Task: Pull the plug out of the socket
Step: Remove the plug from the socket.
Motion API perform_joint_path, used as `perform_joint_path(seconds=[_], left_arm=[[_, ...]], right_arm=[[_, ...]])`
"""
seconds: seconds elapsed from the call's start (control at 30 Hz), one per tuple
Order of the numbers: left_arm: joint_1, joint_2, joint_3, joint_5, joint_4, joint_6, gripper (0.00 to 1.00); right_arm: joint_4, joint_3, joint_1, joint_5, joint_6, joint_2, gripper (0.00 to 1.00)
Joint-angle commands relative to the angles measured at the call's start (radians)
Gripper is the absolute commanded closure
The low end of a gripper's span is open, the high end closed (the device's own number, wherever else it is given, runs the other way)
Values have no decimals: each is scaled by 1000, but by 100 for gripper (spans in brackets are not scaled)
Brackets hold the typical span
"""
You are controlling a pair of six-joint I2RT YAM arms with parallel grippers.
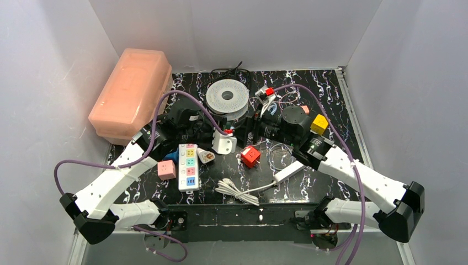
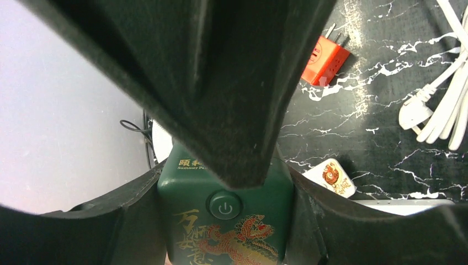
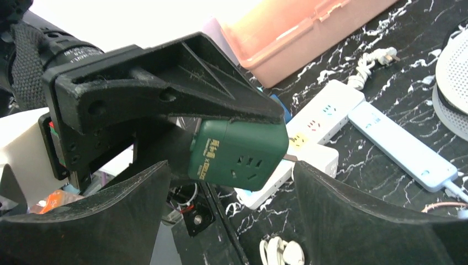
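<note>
roughly at the middle of the black marbled table [image 1: 345, 102], the left gripper [image 2: 226, 212] is clamped on a green socket cube [image 2: 259, 232], its fingers [image 2: 132, 215] pressed to the cube's two sides. the right gripper [image 3: 230, 171] faces it from three o'clock with its fingers [image 3: 342, 215] wide apart and nothing between them that they touch.

white walls [image 1: 49, 83] shut the table in at nine, twelve and three o'clock. a pink box [image 1: 129, 94] fills the ten o'clock corner and a white spool [image 1: 227, 96] sits at twelve. the barest stretch of table lies from three to five o'clock, beside the right arm. from six to eight o'clock the room is taken by a power strip [image 1: 189, 165], a pink block [image 1: 166, 169] and a coiled white cable [image 1: 237, 190], with a slim white strip [image 1: 288, 172] near five.

only the right wrist view shows the cube [image 3: 237, 154] from the side, held up off the table with a metal pin [image 3: 291, 158] jutting from one face. only the left wrist view shows its power button [image 2: 224, 207] and dragon print. that view also catches a red plug [image 2: 324, 58] lying well apart at one o'clock. from above, the cube is lost among the dark grippers.
</note>
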Motion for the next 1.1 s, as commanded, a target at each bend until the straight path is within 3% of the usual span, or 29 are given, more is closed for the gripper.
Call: perform_joint_path(seconds=[0.0,0.3,0.73,0.87,0.93,0.97,1.03,1.07], left_arm=[[-4,-12,11,14,42,-60,100],[-12,-16,24,5,62,-60,100],[-19,-19,17,-42,143,-32,100],[-19,-21,15,-39,144,-32,100],[-20,-22,19,-35,144,-32,100],[-20,-23,19,-34,145,-32,99],[-20,-25,20,-32,149,-33,76],[-20,-28,19,-29,150,-33,70]], right_arm=[[178,10,7,-12,16,22,10],[260,7,7,-2,60,82,10],[300,47,8,-84,121,174,37],[275,48,9,-84,119,174,59],[267,48,8,-87,119,173,80],[263,50,9,-87,119,172,97],[258,49,8,-89,121,166,99],[255,47,7,-92,122,161,99]])
